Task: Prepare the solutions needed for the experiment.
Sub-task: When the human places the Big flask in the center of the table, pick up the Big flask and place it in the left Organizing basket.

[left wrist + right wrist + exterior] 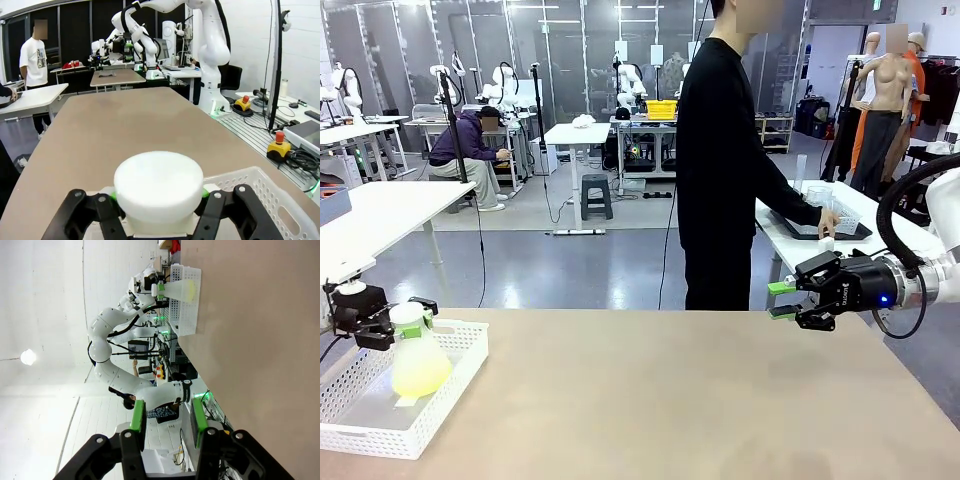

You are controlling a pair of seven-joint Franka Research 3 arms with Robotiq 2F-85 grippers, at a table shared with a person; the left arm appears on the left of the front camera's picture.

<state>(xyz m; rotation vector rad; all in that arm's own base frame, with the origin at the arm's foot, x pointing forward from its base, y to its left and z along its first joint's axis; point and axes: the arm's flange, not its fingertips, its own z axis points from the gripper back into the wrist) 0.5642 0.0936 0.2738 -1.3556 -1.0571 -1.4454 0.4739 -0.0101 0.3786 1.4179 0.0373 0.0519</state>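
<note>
Front view has the flask [418, 362] of yellow-green solution [420, 378] sitting in the white basket [460, 372] at the surface's left edge, left end effector [382, 322] around its neck, can't tell if clamped; right end effector [782, 300] apart, empty

Right gripper [782, 300]: black body, green pads, blue indicator light, black cable looped behind, white arm link. Left gripper [392, 318]: black, round screw heads noted on linkages. Person [725, 160]: black long-sleeved top, black trousers.
</note>
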